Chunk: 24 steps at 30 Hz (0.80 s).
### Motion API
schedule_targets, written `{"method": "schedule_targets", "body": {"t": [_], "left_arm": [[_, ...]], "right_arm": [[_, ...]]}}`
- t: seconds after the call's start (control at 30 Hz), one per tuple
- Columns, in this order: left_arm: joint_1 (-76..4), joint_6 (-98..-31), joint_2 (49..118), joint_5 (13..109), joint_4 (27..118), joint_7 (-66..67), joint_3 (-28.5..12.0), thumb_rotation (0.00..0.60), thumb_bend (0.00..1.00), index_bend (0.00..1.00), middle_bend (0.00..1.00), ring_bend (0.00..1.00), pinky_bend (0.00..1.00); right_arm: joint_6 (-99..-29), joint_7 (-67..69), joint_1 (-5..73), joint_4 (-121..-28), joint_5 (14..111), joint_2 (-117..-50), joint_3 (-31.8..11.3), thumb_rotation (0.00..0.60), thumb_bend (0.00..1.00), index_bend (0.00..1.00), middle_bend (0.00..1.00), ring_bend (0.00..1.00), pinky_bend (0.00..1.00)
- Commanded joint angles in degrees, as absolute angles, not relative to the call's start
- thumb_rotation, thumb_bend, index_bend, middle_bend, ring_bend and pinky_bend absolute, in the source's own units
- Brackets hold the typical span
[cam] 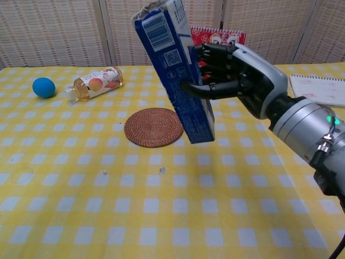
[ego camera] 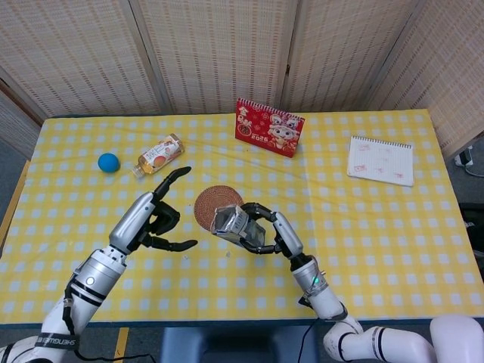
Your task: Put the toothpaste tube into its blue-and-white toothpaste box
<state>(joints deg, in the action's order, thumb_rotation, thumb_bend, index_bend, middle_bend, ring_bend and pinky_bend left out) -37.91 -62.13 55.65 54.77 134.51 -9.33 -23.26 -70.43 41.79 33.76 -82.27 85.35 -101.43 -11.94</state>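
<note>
Lower centre of the head view: right hand (ego camera: 266, 229) wrapped around the blue-and-white toothpaste box (cam: 174, 73), held nearly upright, tilted, clear of the tabletop, open end up. Toothpaste tube itself not discernible. Lower left: left hand (ego camera: 155, 219) holding nothing, fingers spread apart and loosely curved, apart from the box. Just beyond, centre frame: round woven coaster (ego camera: 217, 204) flat on the yellow checked table (ego camera: 378, 227). Further up, left: small bottle (ego camera: 158, 154) lying on its side beside a blue ball (ego camera: 109, 162). Top centre: red calendar (ego camera: 268, 127) standing. Upper right: spiral notebook (ego camera: 380, 159).
</note>
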Motion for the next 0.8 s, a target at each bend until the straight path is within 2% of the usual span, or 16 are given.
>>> {"method": "schedule_targets", "body": {"t": [0.03,0.1,0.17,0.23,0.3,0.37,0.47,0.57,0.7,0.73,0.8], "left_arm": [[-33.73,-67.24,55.13,62.25,129.56,-5.61,-19.48,0.6,0.13,0.0,0.86,0.88,0.99],[-32.6,-69.2,56.16,64.87,126.39,-4.18,-18.13,0.6,0.13,0.04,0.8,0.8,0.92],[-31.56,-71.35,57.56,67.84,121.59,-1.55,-16.44,0.6,0.13,0.12,0.68,0.64,0.78],[-30.88,-72.11,58.3,69.24,118.36,0.37,-15.02,0.6,0.13,0.15,0.54,0.48,0.62],[-30.17,-70.03,57.43,70.37,115.65,0.96,-12.52,0.6,0.13,0.15,0.34,0.3,0.41],[-29.75,-67.82,55.96,71.48,114.48,0.84,-10.67,0.6,0.13,0.13,0.22,0.2,0.29],[-28.57,-67.96,55.52,75.08,111.4,4.42,-7.82,0.6,0.13,0.11,0.17,0.11,0.17],[-26.69,-70.62,57.44,78.64,107.3,7.34,-5.64,0.6,0.13,0.1,0.14,0.08,0.11],[-24.24,-74.02,60.68,80.43,102.52,8.37,-4.2,0.6,0.13,0.09,0.13,0.06,0.09],[-25.1,-73.71,61.67,78.38,103.5,7.4,-6.17,0.6,0.13,0.09,0.13,0.06,0.09],[-22.2,-76.93,64.82,79.92,100.84,8.92,-3.65,0.6,0.13,0.09,0.13,0.06,0.09]], "right_arm": [[-71.81,38.9,32.4,-83.36,85.65,-98.58,-11.51,0.6,0.3,0.48,0.33,0.37,0.41],[-72.03,37.04,31.8,-83.67,85.85,-97.0,-10.9,0.6,0.3,0.48,0.33,0.37,0.41],[-72.16,34.18,30.99,-83.65,85.87,-94.95,-10.08,0.6,0.3,0.48,0.33,0.37,0.41],[-72.42,31.44,30.36,-83.47,85.92,-93.52,-9.48,0.6,0.3,0.48,0.33,0.37,0.41],[-72.64,27.1,29.39,-83.43,86.33,-91.23,-8.13,0.6,0.3,0.48,0.33,0.37,0.41],[-72.1,25.09,28.78,-84.16,86.37,-89.25,-7.05,0.6,0.3,0.48,0.32,0.37,0.41],[-70.46,21.43,28.03,-85.62,85.76,-85.67,-5.5,0.6,0.3,0.48,0.32,0.37,0.41],[-69.28,17.09,27.29,-86.77,85.12,-82.9,-4.19,0.6,0.3,0.48,0.32,0.36,0.41],[-66.93,13.31,26.86,-87.63,83.24,-81.24,-3.19,0.6,0.3,0.48,0.31,0.35,0.41],[-66.02,12.54,26.89,-87.6,82.62,-81.02,-2.99,0.6,0.3,0.48,0.3,0.35,0.41],[-64.63,11.44,26.93,-87.0,81.69,-81.08,-2.66,0.6,0.3,0.48,0.3,0.34,0.41]]}}
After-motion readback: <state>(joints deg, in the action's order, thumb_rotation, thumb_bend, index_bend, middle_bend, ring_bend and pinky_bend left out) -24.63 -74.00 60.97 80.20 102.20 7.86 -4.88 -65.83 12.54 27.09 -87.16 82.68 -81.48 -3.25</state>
